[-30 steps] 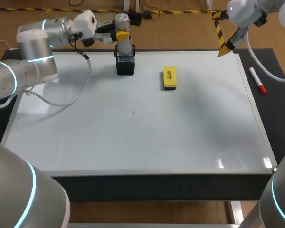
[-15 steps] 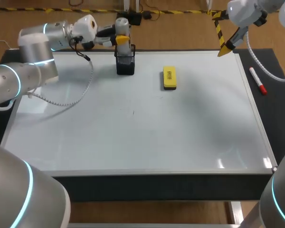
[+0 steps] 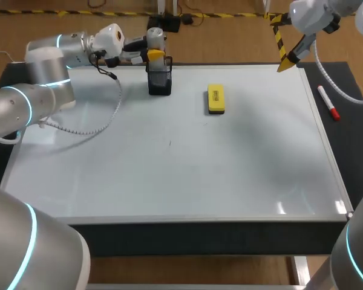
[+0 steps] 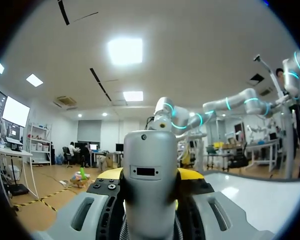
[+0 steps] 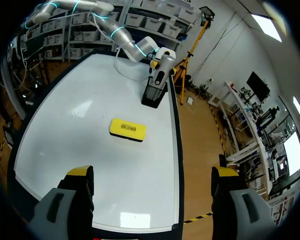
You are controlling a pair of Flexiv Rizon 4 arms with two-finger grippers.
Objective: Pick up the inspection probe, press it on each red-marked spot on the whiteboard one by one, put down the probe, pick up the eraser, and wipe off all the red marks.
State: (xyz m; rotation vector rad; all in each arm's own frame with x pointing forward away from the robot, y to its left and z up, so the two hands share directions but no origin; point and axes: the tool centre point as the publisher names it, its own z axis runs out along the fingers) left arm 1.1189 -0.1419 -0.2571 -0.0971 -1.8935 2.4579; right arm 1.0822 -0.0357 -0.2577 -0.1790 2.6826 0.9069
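The grey inspection probe (image 3: pixel 155 37) stands upright in my left gripper (image 3: pixel 155 54), which is shut on it at the whiteboard's far edge, right above the black holder (image 3: pixel 160 81). From the left wrist, the probe (image 4: pixel 150 200) fills the space between the yellow-tipped fingers (image 4: pixel 109 174). The yellow eraser (image 3: pixel 215 98) lies flat on the whiteboard (image 3: pixel 169 181), to the right of the holder. My right gripper (image 5: pixel 152 200) hangs open and empty high above the board's far right corner, looking down on the eraser (image 5: pixel 127 129) and holder (image 5: pixel 152 95). No red marks show on the board.
A red-capped marker (image 3: pixel 328 103) lies on the dark mat just right of the board's frame. A tiny dark speck (image 3: pixel 169 143) sits near the board's middle. The left arm's white cable (image 3: pixel 91 127) droops over the far left of the board.
My left gripper has sunk a little with the probe, closer to the holder, and its wrist has shifted slightly right. The right arm has kept still.
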